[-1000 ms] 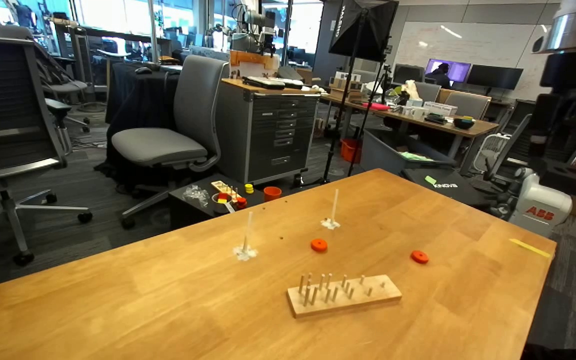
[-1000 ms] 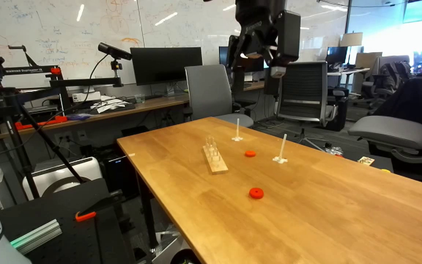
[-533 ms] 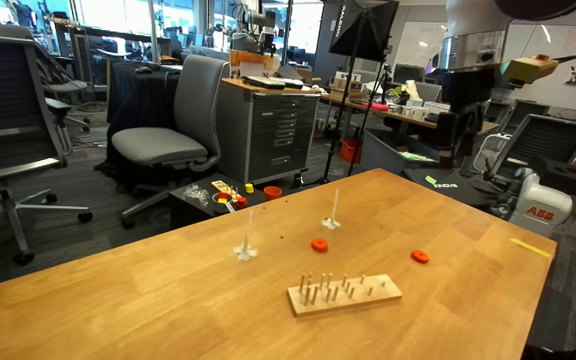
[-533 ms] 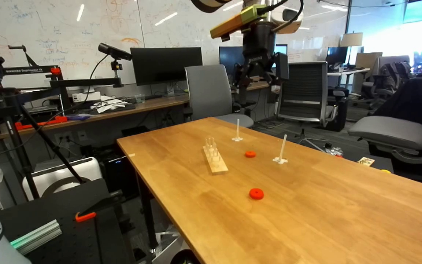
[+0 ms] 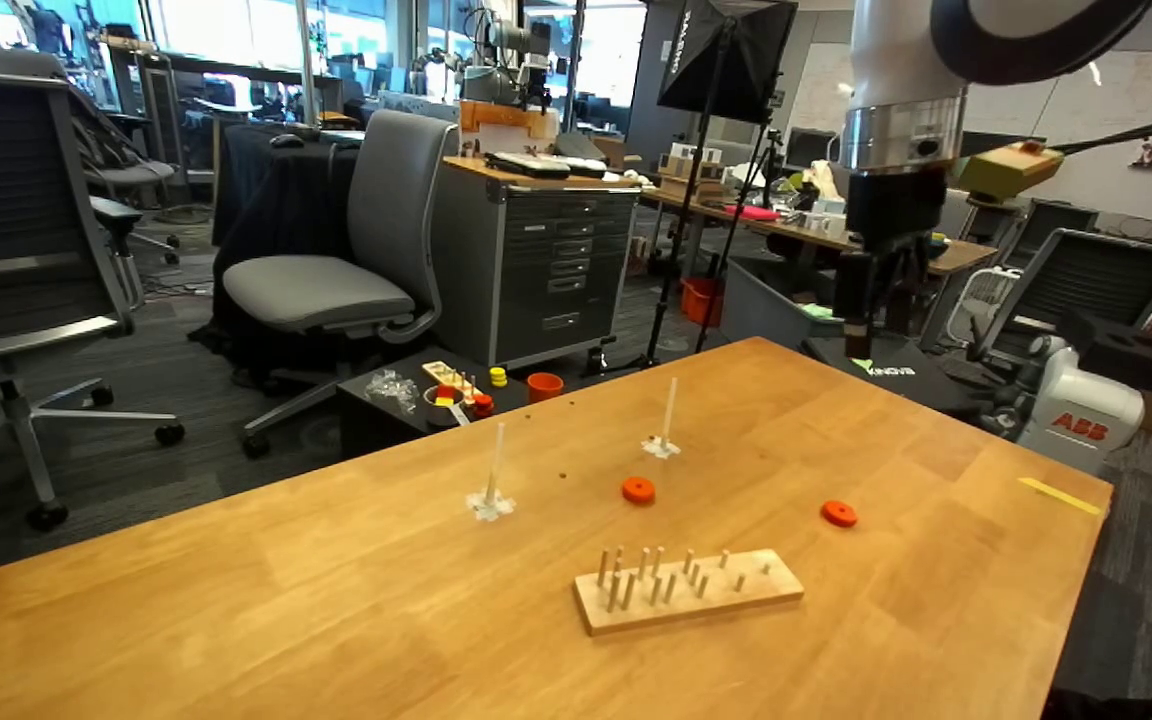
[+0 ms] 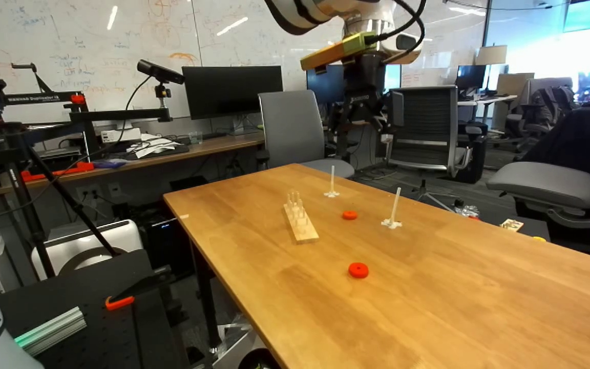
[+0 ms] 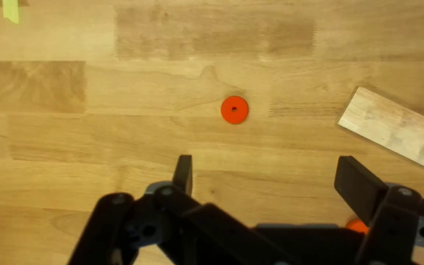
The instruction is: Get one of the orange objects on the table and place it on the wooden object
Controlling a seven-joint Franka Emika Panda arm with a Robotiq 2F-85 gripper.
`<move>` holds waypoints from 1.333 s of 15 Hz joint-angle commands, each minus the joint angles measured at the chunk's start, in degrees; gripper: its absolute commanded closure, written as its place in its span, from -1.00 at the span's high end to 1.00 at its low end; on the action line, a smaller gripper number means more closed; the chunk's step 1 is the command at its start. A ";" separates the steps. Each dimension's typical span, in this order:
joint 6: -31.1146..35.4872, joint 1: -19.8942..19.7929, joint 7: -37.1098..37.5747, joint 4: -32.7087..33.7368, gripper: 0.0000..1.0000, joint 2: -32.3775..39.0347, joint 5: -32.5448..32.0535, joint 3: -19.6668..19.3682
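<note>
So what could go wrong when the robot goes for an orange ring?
The open pincer could miss the orange ring mid-picture in the wrist view, which isn't in its gap. Lying low and flat, the ring might slip. Its small hole could jam on the pegs of the wooden block.

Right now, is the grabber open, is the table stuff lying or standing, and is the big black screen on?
Gripper: open, empty
Orange disc: lying flat
Redder disc: lying flat
Peg block: lying flat, holding no disc
White rod: standing
Other white rod: standing
Yellow strip: lying flat
Big black screen: looks off
</note>
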 commanded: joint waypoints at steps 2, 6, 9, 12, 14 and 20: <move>1.60 5.39 2.48 13.52 1.00 13.10 -3.31 1.13; 1.12 10.22 3.24 25.83 1.00 23.35 -4.69 0.66; 0.42 12.01 3.35 34.44 1.00 29.93 -4.02 0.15; 1.08 12.15 4.55 40.62 1.00 35.13 -2.13 0.05; 0.91 12.09 4.90 43.53 1.00 37.86 -1.26 0.11; -0.22 12.16 5.77 48.46 1.00 43.40 1.10 0.23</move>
